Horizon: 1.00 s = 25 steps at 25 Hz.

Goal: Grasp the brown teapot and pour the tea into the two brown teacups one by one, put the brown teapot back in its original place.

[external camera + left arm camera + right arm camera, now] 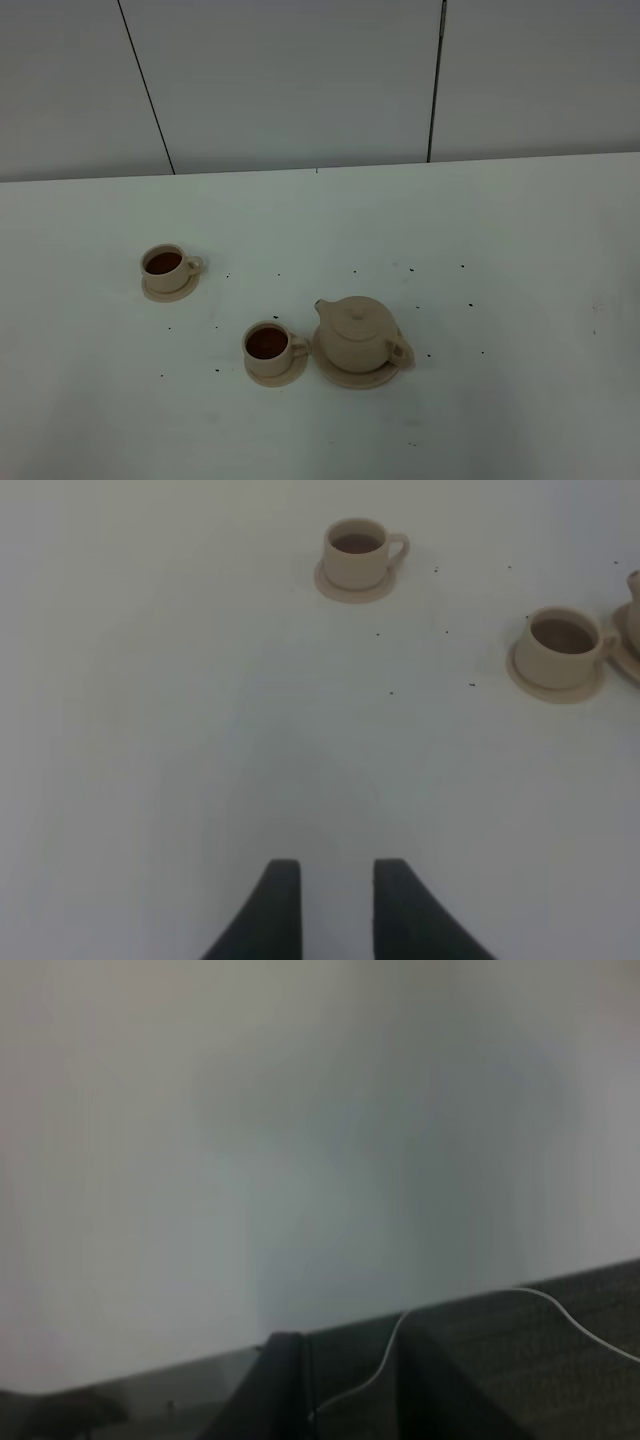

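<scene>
The brown teapot (358, 335) stands upright on its wide saucer, the original place (352, 377), with its lid on and its spout to the left. The two brown teacups (165, 264) (269, 345) sit on small saucers to its left, both holding dark liquid. Neither arm shows in the exterior high view. In the left wrist view my left gripper (337, 910) is open over bare table, well short of the cups (355, 552) (560, 646). My right gripper (350, 1390) is open with nothing between its fingers, and none of the task's things show in its view.
Small dark specks lie scattered on the white table (480, 250) around the cups and teapot. A grey panelled wall (300, 80) rises behind the table. In the right wrist view a dark grey surface (560, 1350) with a thin white cable (560, 1310) lies past the white surface's edge.
</scene>
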{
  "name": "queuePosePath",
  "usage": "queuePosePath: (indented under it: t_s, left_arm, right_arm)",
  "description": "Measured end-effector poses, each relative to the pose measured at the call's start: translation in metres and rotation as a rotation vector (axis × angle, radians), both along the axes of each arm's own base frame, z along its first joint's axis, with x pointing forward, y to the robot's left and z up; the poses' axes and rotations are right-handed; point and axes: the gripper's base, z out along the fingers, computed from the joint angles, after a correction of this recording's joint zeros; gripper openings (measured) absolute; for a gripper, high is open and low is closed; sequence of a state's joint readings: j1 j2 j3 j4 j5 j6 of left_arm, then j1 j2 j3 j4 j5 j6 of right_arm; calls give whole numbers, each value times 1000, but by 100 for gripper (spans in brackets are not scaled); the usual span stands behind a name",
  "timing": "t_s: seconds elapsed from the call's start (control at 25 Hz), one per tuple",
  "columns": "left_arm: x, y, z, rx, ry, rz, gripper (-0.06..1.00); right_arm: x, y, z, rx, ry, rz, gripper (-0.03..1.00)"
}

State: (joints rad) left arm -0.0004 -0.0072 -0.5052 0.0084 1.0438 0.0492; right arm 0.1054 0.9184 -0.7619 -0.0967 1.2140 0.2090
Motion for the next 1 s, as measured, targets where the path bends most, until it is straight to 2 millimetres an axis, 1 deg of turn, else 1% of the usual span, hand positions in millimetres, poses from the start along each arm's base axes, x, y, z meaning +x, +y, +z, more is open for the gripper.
queuePosePath:
  t_s: [0.12,0.24,0.48,0.6,0.76,1.0]
  left_arm:
    - [0,0,0,0,0,0,24]
    - [0,0,0,0,0,0,24]
    - [0,0,0,0,0,0,24]
    - [0,0,0,0,0,0,24]
    - [0,0,0,0,0,0,24]
    - [0,0,0,0,0,0,24]
  right_arm:
    - [-18,-1,-7,12,-48,3,26]
    - [-32,-1,-11,31,-105,14,31]
    - [-55,0,-13,58,-203,85,41]
    - [-64,2,-17,77,-266,112,43]
    - [-75,0,-28,73,-321,128,43]
    - [-90,3,-22,103,-431,185,43]
